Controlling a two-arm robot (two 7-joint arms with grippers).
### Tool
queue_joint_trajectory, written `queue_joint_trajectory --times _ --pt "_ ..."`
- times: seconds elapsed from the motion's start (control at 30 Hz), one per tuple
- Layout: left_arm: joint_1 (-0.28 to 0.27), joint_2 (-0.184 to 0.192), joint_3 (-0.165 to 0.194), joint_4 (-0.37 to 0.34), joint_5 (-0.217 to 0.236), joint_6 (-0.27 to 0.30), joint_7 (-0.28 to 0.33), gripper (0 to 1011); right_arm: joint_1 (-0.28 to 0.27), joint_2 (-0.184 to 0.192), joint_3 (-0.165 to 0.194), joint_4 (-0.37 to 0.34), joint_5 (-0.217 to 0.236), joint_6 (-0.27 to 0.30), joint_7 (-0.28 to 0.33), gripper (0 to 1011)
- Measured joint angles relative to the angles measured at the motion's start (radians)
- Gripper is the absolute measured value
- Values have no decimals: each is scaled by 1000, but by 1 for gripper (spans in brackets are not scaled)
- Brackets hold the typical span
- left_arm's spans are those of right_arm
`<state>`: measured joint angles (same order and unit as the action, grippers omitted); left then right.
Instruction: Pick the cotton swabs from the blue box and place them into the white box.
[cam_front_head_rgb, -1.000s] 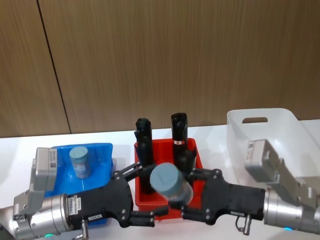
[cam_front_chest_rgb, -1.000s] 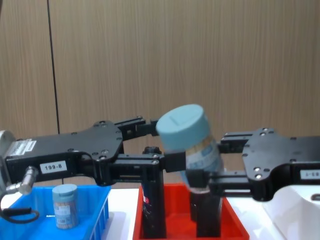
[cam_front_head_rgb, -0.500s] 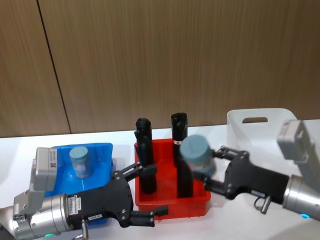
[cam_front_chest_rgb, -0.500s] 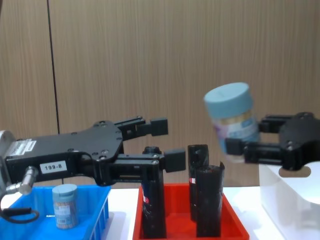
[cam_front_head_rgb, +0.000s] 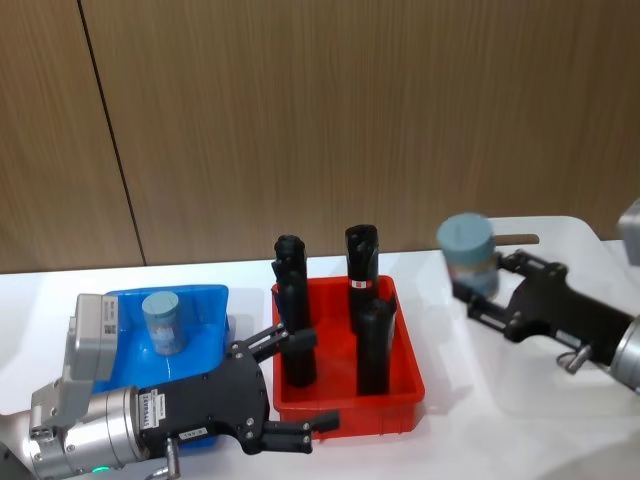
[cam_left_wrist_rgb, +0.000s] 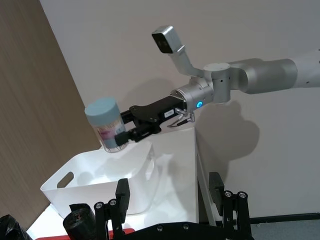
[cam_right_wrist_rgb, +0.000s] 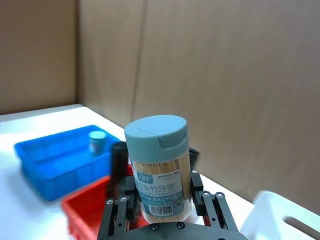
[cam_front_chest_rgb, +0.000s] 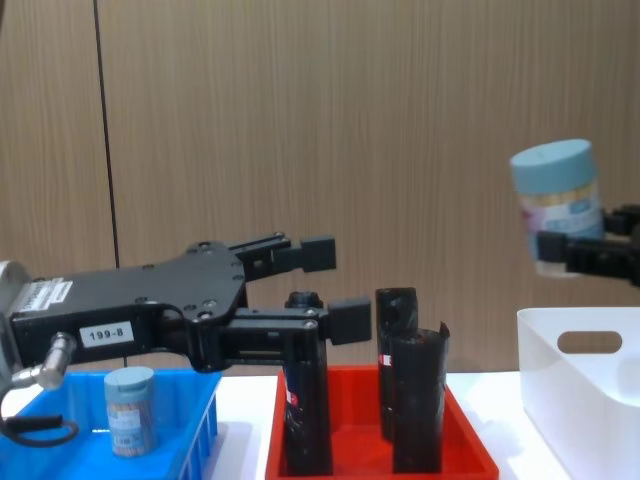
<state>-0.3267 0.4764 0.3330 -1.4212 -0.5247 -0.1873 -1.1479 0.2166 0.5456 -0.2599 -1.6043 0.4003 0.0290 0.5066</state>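
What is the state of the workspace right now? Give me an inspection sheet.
Surface: white table, no spills seen.
Job's things: held cotton swab tub raised about over the left edge of the white box; second tub upright in the blue box.
Clutter: red tray holding upright black rolls.
Grippers: right end effector shut on the held tub; left end effector open, empty, at the red tray's front left.
Cables: black cable looped at the left arm.
Surroundings: wood-panel wall.

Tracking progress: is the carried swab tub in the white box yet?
Out. The right gripper holds the tub above the white box's rim; left gripper hangs open by the red tray.
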Motion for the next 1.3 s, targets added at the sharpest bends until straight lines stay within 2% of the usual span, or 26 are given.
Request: queue_joint_trajectory --times 0.3,0.57,0.9,1.3 --pt "0 0 0 0 0 0 0 1004 51 -3 26 76 38 78 -81 636" --pt "0 0 0 0 0 0 0 1004 117 -22 34 180 44 147 -111 636" --pt "0 0 0 0 0 0 0 1004 195 -55 19 335 7 199 -104 636" --pt "0 0 0 0 0 0 0 1004 236 -79 0 427 -30 212 -87 657"
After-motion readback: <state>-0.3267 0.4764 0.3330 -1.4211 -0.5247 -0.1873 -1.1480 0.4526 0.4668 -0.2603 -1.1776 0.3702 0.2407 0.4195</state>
